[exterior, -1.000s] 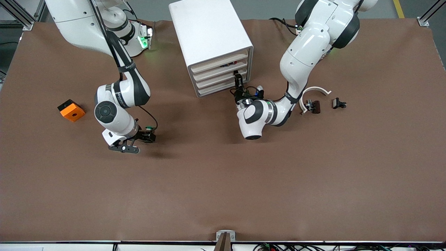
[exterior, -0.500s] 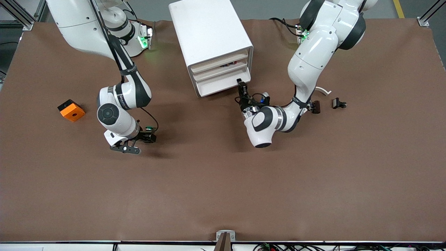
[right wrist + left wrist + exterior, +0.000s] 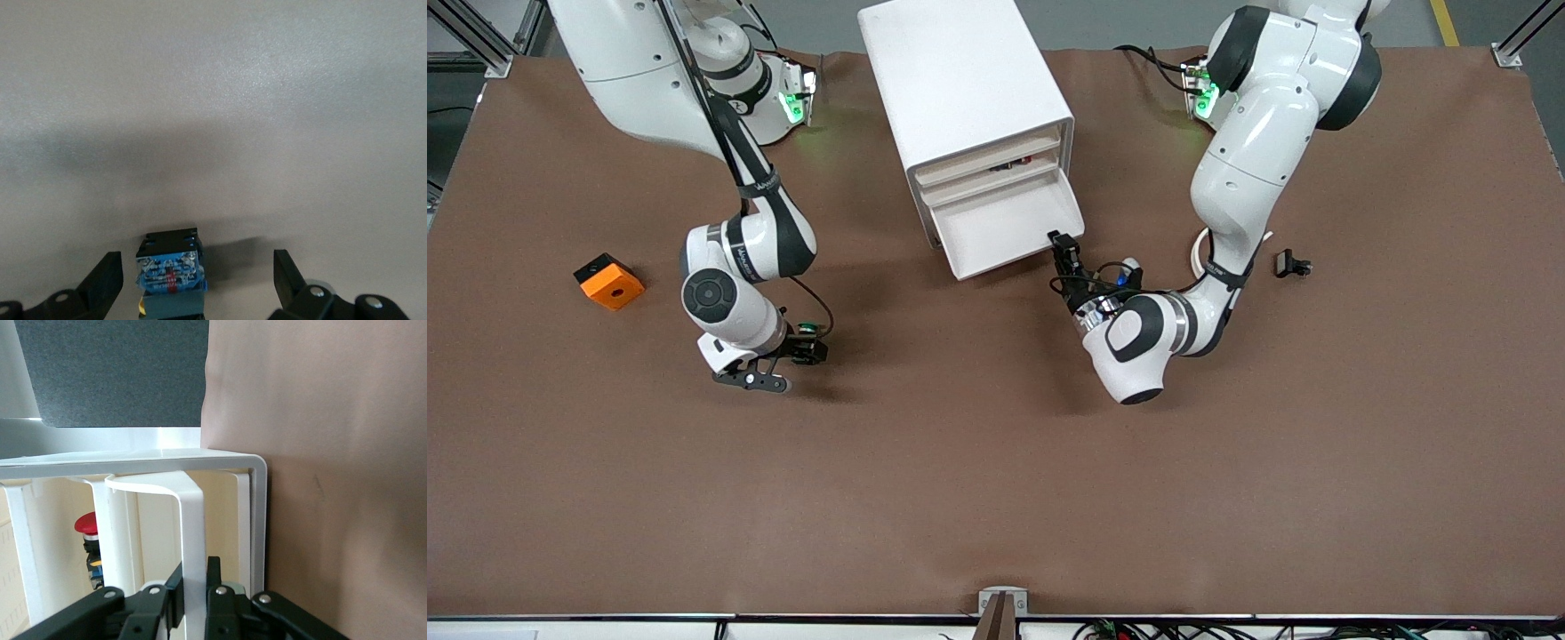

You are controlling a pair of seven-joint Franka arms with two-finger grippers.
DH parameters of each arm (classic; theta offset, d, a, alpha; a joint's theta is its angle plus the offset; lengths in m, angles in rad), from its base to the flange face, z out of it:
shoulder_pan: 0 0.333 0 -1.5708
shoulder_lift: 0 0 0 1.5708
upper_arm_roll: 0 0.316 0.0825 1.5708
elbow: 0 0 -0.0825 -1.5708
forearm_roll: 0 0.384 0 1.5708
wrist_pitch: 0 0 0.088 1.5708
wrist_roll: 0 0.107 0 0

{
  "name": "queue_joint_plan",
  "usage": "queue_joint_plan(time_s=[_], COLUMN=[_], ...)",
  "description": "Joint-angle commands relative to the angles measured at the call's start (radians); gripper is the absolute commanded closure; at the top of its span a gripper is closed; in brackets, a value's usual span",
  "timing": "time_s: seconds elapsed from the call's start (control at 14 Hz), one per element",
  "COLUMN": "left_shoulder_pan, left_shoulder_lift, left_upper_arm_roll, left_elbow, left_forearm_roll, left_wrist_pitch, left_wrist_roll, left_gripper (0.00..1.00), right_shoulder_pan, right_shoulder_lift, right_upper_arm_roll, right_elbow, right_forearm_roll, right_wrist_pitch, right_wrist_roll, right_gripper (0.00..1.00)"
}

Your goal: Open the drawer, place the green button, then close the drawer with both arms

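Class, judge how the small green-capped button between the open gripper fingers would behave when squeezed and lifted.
The button looks like a stiff, blocky part, so it probably won't deform. Being tiny, it is likely light. Its round green cap might let it roll or tip if the right gripper nudges it off-centre.

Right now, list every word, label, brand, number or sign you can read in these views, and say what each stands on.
None can be read for certain.
White lettering on the black cable sleeve of the right arm: too small to read.
White lettering on the black band of the left arm: too small to read.
Cabinet, drawer, orange cube and button: no readable markings.
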Motion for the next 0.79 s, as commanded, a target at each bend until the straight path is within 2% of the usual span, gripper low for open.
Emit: queue_joint_plan(time_s=[0.0,0.21,0.43,0.71], left_shoulder_pan=[0.016,0.038,0.061,0.090], left_shoulder_lift=[0.023,0.023,0.023,0.029], left_upper_arm_roll=[0.026,0.026,0.028,0.028], left_elbow=[0.035,0.037,0.037,0.049], left_forearm_roll=[0.012,0.012,0.012,0.012], left_wrist_pitch=[-0.008,-0.008,-0.009,-0.008], left_wrist_roll=[0.012,0.010,0.010,0.009], left_gripper=[0.97,0.96,0.96,0.93], right_shoulder_pan=[-0.001,-0.002,0.001,0.001], right_shoulder_lift=[0.000,0.000,0.000,0.000], right_upper_arm_roll=[0.005,0.008,0.008,0.008], right_elbow=[-0.009,-0.018,-0.034,-0.035], right_forearm_roll=[-0.003,-0.002,0.043,0.043], right_wrist_pitch=[0.031,0.051,0.081,0.084], right_wrist_roll=[0.018,0.019,0.022,0.012], right_gripper=[0.00,0.00,0.00,0.00])
